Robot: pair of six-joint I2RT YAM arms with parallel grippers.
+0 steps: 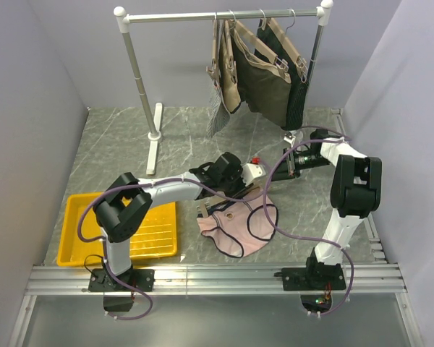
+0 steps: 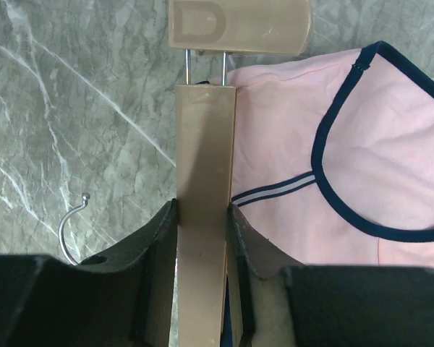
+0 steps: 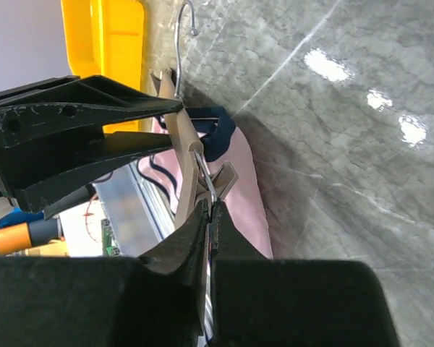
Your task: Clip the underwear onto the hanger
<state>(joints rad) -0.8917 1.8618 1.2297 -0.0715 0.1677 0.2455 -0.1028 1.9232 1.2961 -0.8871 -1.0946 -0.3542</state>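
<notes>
Gripping the slim tan bar hanger [image 2: 206, 137] mid-bar, the left fingers [image 2: 236, 233] aim its long axis at the right fingers [image 3: 207, 220], pinched together at its end clip [image 3: 224, 178]. The pale pink navy-edged underwear [image 2: 380, 137] lies just beside that clip, toward the counter [image 1: 311, 217] near edge.

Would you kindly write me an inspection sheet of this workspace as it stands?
Surface: grey marbled table.
Job's things: hanger held up over the pink underwear's edge; whether anything is clipped cannot be told.
Clutter: yellow tray near left; rack with hung garments at the back.
Hands: left hand shut on the hanger's bar; right hand shut at an end clip.
Cables: purple cable along each arm.
Surroundings: plain walls; metal rails in front.
</notes>
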